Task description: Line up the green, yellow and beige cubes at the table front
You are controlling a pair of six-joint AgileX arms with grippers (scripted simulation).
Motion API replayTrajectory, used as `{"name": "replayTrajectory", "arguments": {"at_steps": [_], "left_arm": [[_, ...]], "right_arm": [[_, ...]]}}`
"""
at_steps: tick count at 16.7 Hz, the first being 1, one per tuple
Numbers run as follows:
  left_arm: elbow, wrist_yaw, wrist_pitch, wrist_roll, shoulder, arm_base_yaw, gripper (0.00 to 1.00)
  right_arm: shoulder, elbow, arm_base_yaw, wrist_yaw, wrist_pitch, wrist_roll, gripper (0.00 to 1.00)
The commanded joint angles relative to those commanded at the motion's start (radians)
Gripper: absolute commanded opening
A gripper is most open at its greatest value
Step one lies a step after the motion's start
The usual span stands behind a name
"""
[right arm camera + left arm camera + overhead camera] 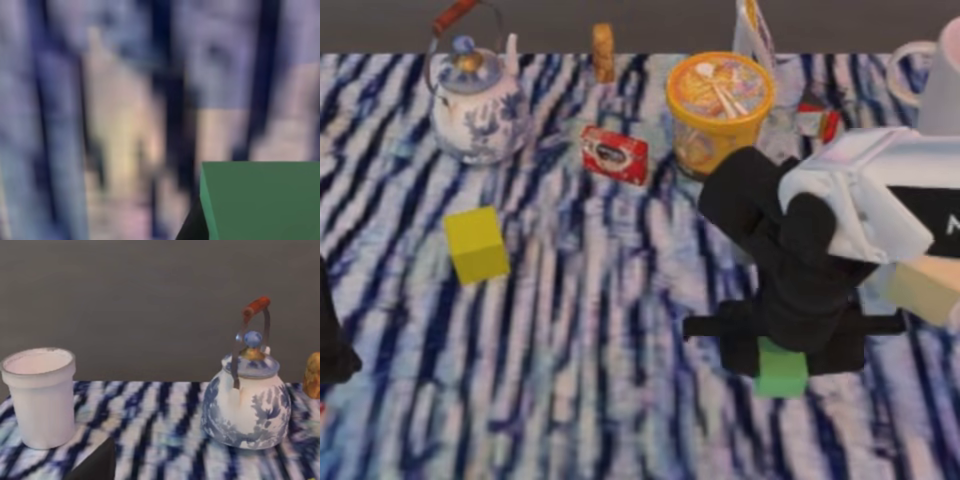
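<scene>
My right gripper [782, 352] sits over the green cube [781, 371] near the table's [620, 400] front edge; whether it grips, I cannot tell. My left arm is parked at the left edge.

My right pincer [782, 352] is buried under its own black wrist from above, so I can't read its fingers. The green cube [781, 371] peeks out only at its lower half; up close it's cut off at the frame corner. The beige cube [924, 288] is partly under my arm and clipped at the right edge. Possibly a mug [928, 70], cropped top right.
</scene>
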Motion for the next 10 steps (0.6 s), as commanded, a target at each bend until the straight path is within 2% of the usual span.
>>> {"name": "replayTrajectory", "arguments": {"at_steps": [4, 9, 10], "left_arm": [[0.000, 0.000, 0.000, 0.000, 0.000, 0.000, 1.00], [0.000, 0.000, 0.000, 0.000, 0.000, 0.000, 1.00], [0.000, 0.000, 0.000, 0.000, 0.000, 0.000, 1.00]], "right_arm": [[0.062, -0.075, 0.003, -0.001, 0.141, 0.002, 0.00], [0.072, -0.086, 0.004, 0.000, 0.159, 0.003, 0.00], [0.072, -0.086, 0.004, 0.000, 0.159, 0.003, 0.08]]}}
